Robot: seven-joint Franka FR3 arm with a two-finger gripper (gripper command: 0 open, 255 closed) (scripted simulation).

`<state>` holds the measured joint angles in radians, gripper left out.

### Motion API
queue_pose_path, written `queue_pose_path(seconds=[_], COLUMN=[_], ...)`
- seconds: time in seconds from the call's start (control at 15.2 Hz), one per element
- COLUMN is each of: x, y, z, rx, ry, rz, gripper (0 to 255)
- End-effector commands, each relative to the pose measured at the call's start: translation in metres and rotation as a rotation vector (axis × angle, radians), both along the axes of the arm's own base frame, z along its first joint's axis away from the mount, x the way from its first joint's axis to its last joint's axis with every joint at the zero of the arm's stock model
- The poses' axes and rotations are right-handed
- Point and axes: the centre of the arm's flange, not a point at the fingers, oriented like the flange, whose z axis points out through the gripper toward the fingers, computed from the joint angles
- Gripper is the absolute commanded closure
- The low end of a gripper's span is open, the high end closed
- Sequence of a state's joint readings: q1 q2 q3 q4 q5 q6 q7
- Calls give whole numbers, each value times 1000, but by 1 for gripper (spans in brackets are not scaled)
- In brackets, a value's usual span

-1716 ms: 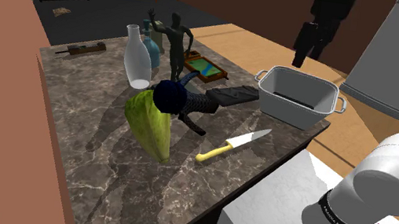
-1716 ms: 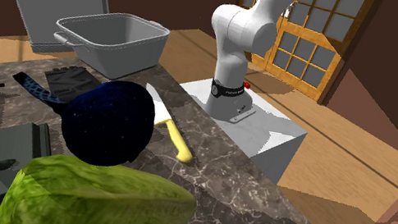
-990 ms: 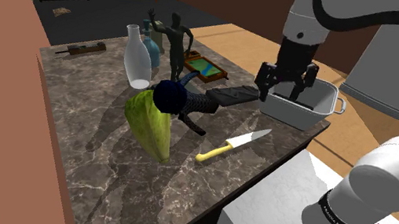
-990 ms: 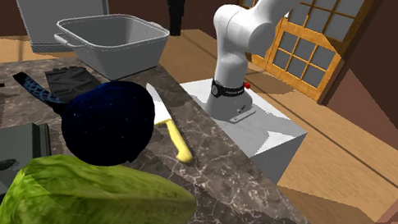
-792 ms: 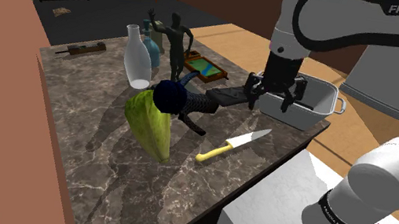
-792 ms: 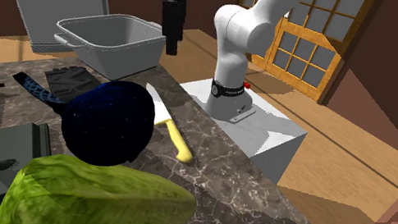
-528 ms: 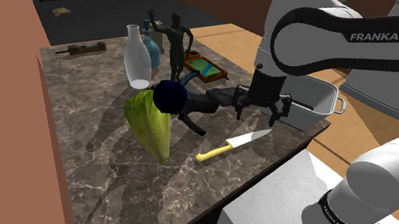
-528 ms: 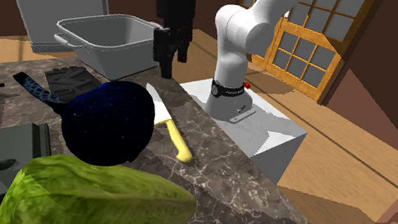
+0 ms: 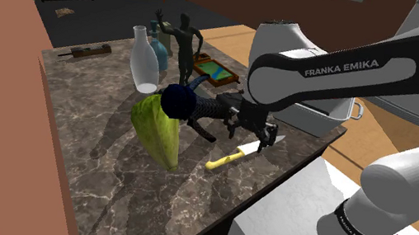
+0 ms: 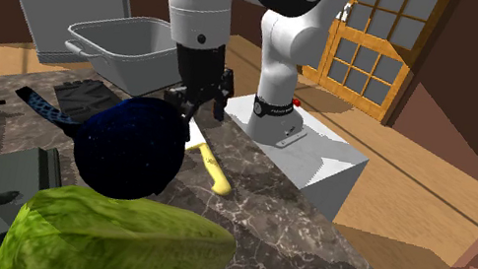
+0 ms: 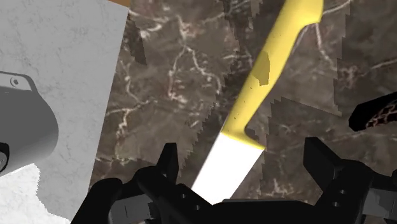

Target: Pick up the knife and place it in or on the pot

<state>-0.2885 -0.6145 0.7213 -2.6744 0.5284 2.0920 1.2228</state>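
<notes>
The gripper (image 11: 245, 167) hovers low over the yellow-handled knife (image 11: 270, 60), its fingers spread on either side of the white blade without touching it. The knife lies flat on the marble counter (image 9: 96, 147). A dark blue round thing (image 10: 130, 145) and a green lettuce (image 9: 156, 130) crowd close beside it. The grey pot (image 10: 133, 41) stands beyond, apart.

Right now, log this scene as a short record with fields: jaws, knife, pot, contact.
jaws: open, low over the knife, one on each side of its blade
knife: yellow handle, white blade, lying flat on the dark marble countertop
pot: grey, rectangular, two handles, standing on the countertop apart from the knife
contact: none seen; knife not held
</notes>
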Motion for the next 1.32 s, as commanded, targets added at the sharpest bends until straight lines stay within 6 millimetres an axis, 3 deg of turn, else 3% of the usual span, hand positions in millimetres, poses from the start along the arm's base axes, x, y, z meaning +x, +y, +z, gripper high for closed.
queue_pose_path(seconds=[0.0,0.26,0.79,0.86,1.25], x=[-1,-2,-2,-2,-2], y=[2,3,3,3,3], z=[-9,-33,-33,-33,-33], rx=[0,0,0,0,0], ry=[0,0,0,0,0], rz=[-10,-10,-10,-10,-10], gripper=[0,0,0,255,255])
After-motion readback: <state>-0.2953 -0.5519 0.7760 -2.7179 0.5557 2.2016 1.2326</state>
